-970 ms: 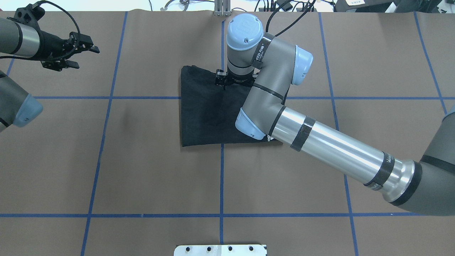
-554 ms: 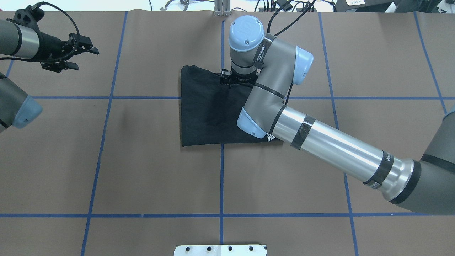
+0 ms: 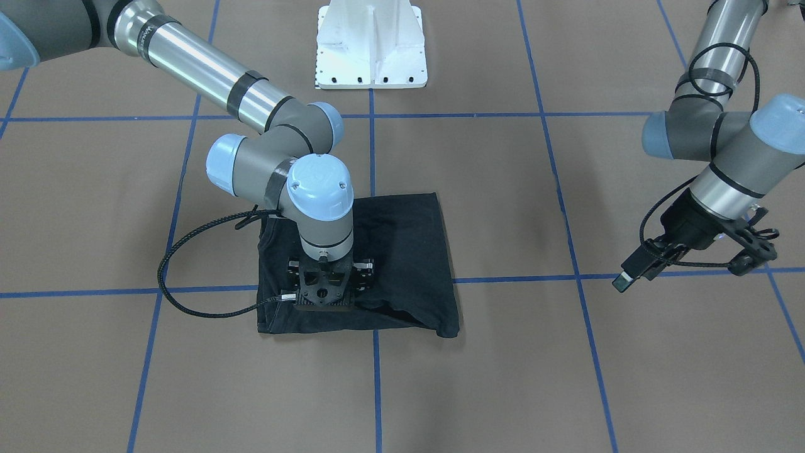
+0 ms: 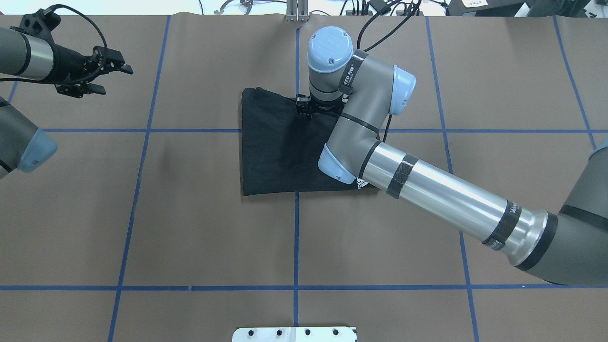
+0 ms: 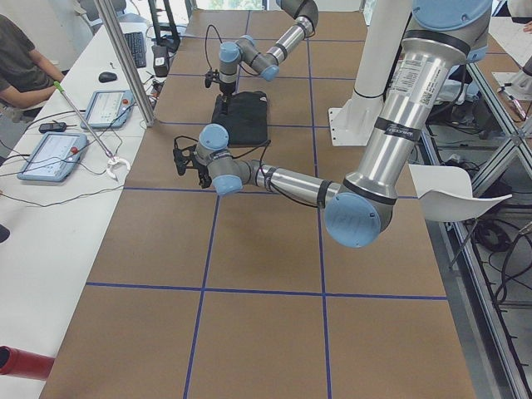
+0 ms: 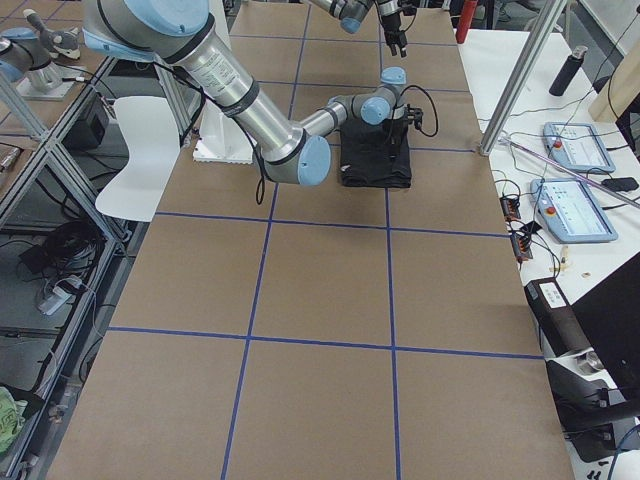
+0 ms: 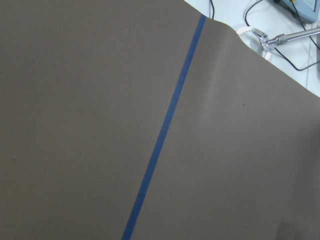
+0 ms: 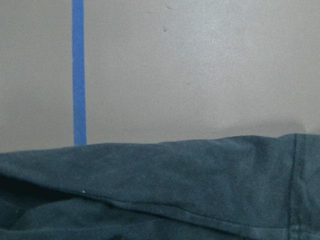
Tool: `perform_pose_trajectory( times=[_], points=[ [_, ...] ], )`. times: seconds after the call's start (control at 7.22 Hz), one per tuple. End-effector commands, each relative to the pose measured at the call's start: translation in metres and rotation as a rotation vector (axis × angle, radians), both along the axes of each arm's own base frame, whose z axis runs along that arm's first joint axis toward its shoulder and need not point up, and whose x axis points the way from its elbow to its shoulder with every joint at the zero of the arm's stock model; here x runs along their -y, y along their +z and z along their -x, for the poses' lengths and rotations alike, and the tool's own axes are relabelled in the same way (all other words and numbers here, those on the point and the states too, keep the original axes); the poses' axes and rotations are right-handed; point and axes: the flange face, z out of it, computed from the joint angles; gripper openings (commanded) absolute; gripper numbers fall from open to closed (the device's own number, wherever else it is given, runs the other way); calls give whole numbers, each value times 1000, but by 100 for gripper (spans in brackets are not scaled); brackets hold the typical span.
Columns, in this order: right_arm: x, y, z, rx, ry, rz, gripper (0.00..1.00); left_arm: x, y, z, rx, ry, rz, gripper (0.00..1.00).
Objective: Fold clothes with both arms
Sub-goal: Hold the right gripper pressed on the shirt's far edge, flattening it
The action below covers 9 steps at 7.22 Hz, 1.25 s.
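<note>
T-shirt (image 3: 409,251) lies folded under our right end effector (image 3: 327,301), whose grip we cannot tell; left end effector (image 4: 118,80) hangs released at ten o'clock.

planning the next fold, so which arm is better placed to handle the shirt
Right. The right gripper is down on the folded black T-shirt near its far edge, while the left gripper hangs over the table, well off to the side.

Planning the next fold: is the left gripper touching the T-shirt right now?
Apart. The overhead view shows the left gripper well off to one side of the T-shirt, with a wide stretch of brown table between them.
</note>
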Motion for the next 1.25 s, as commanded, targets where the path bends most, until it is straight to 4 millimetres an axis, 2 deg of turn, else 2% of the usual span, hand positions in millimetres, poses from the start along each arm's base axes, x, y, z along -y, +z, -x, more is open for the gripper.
perform_pose_trajectory(
  times=[0.0,0.14,0.28,0.42,0.55,0.69,0.83,0.97,1.11],
  points=[
    [18,-4,-18,5,18,-7,59,0,0,-1,1,2,0,100],
    [20,3,-18,-6,16,-1,57,-1,0,-1,-1,4,0,100],
    [20,5,-16,-9,15,3,59,-1,0,-1,-1,4,0,100],
    [16,2,-12,-5,12,4,59,-1,0,-1,0,4,1,100],
    [13,-11,-14,19,6,4,63,-1,0,-2,-1,5,1,100],
    [1,-17,-5,35,-19,16,57,0,-1,-2,-1,5,0,100],
    [-2,-14,-2,35,-24,16,39,0,-1,-2,-2,6,0,100],
    [-1,-9,-2,29,-21,16,30,0,-1,-2,-2,6,0,100],
    [3,-7,-5,24,-17,15,29,-1,-1,-1,-3,6,-1,100]
  ],
)
